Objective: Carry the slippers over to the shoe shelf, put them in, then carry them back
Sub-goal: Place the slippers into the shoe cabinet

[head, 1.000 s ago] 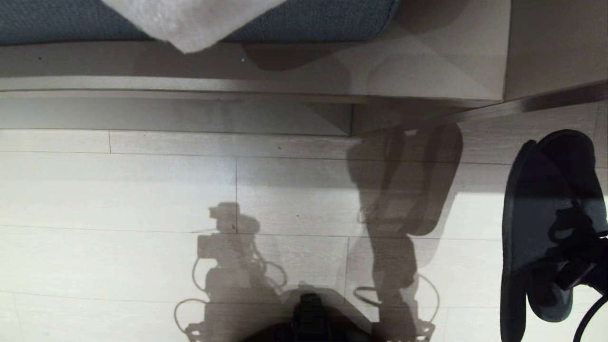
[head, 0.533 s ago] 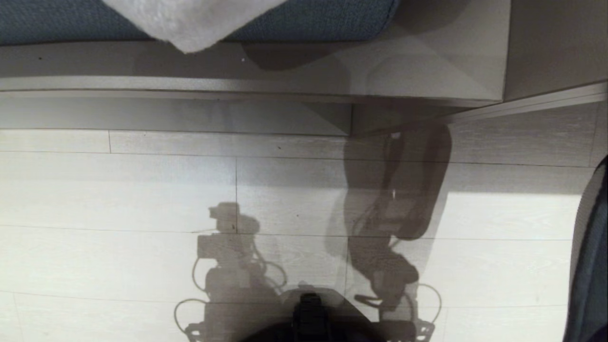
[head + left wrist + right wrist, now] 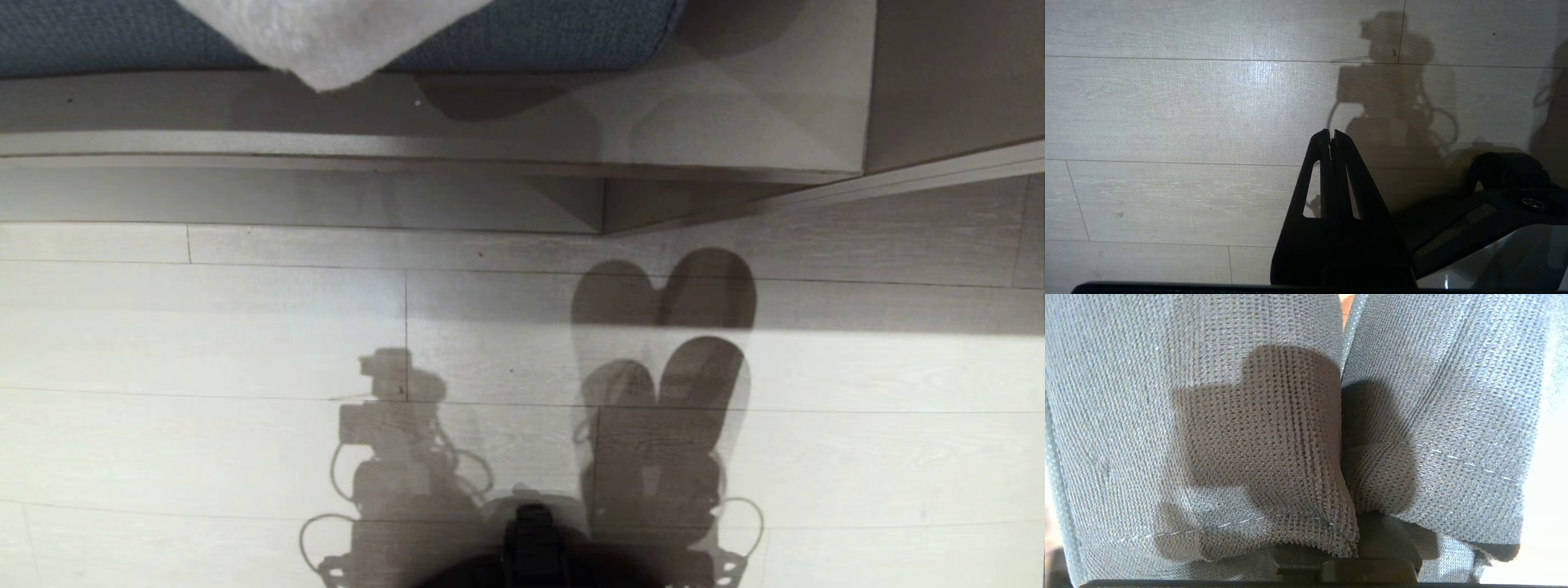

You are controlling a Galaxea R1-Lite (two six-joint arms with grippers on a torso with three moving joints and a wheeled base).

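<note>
Gone from the head view, the slippers (image 3: 1249,416) fill the right wrist view, hiding the clamped fingers; left fingers (image 3: 1331,141) pressed together.

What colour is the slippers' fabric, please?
Grey-blue knit, seen best in the right wrist view: the slippers.

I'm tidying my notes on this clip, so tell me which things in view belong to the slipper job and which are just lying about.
Job:
- slippers, clamped in the right gripper
- left gripper, shut, idle over the floor

Lying about:
- blue cushion
- white cloth
- pale ledge
</note>
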